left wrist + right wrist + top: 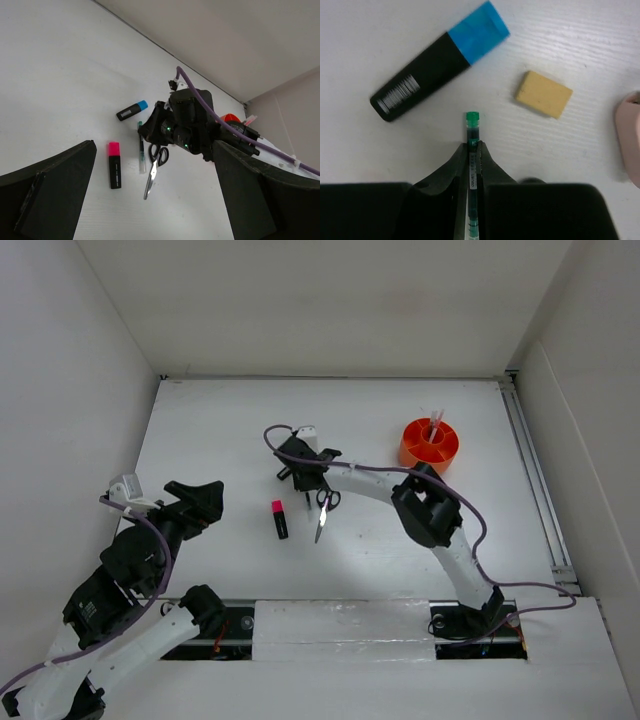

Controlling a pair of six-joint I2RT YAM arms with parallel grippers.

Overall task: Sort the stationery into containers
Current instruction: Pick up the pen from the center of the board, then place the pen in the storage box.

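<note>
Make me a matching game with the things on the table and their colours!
Things:
1. highlighter
2. marker
3. eraser
4. tub

Colours:
A. orange
B. black with a blue cap
C. black with a pink cap
D. cream

Pairs: 1-C, 2-B, 3-D, 4-A

Marker (437, 67): black body, blue cap, white barcode. Eraser (543, 94): plain cream-tan. Pen (472, 131): green tip. Highlighter (114, 167): pink cap, black body, white marks. Scissors (322, 515): black handles, silver blades. Tub (412, 452): orange. Small piece (629, 135): pale pink. Right gripper (472, 147): black. Bench (220, 430): white.
</note>
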